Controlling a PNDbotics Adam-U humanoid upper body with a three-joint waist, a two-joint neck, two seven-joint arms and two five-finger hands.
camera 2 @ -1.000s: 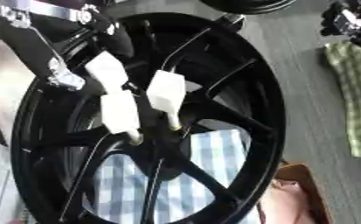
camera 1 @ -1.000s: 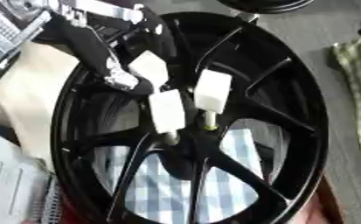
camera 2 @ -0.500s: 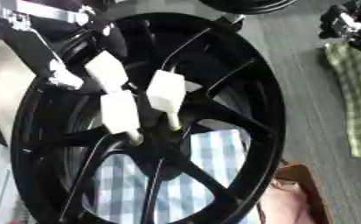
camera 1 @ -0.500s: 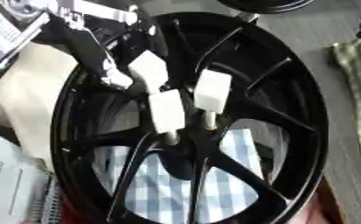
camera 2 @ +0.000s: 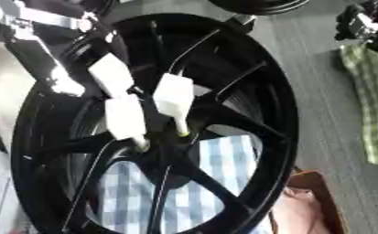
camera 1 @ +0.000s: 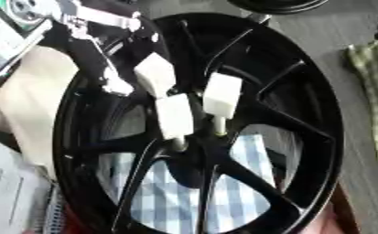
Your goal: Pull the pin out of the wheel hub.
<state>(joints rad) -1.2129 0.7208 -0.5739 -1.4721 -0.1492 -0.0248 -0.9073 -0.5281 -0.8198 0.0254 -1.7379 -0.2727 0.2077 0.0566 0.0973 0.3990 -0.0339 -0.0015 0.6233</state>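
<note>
Currently: left hand (camera 1: 175,98), black fingers at black wheel's upper left | fingertips open beside a white block | position unchanged, pin still seated | right hand at upper right edge.

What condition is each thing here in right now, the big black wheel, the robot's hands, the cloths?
Wheel: lying flat on the table, spokes up.
Left hand: over the wheel's upper left, black fingers open beside a white block.
Pin: visible at the hub.
Right hand: at the upper right edge, away from the wheel.
Blue checked cloth: spread flat under the spokes.
Green checked cloth: lying right of the wheel.
</note>
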